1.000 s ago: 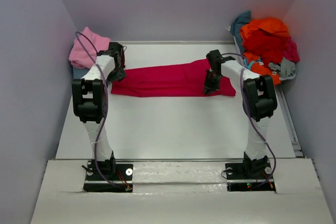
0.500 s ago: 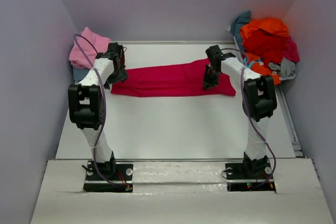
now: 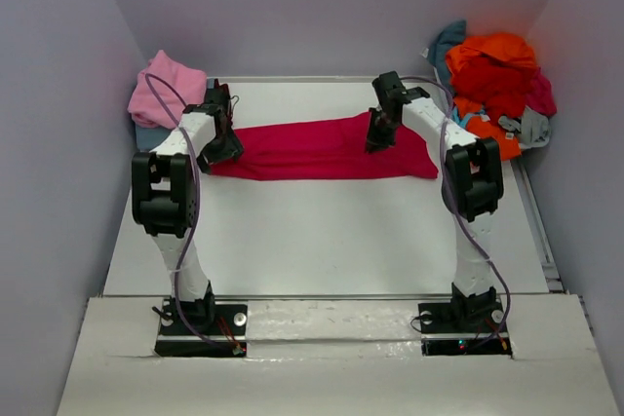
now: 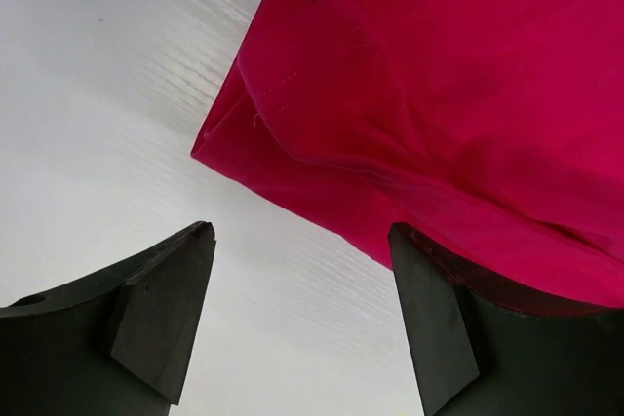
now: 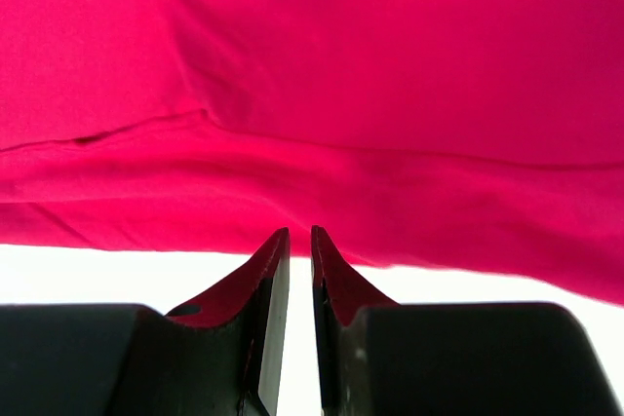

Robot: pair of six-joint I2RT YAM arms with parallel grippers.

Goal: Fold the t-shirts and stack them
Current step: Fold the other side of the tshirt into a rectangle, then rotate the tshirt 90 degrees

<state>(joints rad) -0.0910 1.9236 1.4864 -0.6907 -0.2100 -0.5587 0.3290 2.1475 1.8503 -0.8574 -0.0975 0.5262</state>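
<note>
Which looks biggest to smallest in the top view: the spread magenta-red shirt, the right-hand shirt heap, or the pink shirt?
1. magenta-red t-shirt and heap of t-shirts: alike in spread, too close to rank.
2. pink t-shirt: clearly smallest.

The left arm [image 3: 183, 139] and right arm [image 3: 429, 126] have white shells on their links and bulky black joint housings, with a thin purple cable [image 3: 194, 192] looping along each. Flat black base plates [image 3: 200, 333] carry them; the right one shows tiny red and green lights. The left pincer [image 4: 300, 233] and right pincer [image 5: 299, 231] have matte black, wedge-shaped fingers.
</note>
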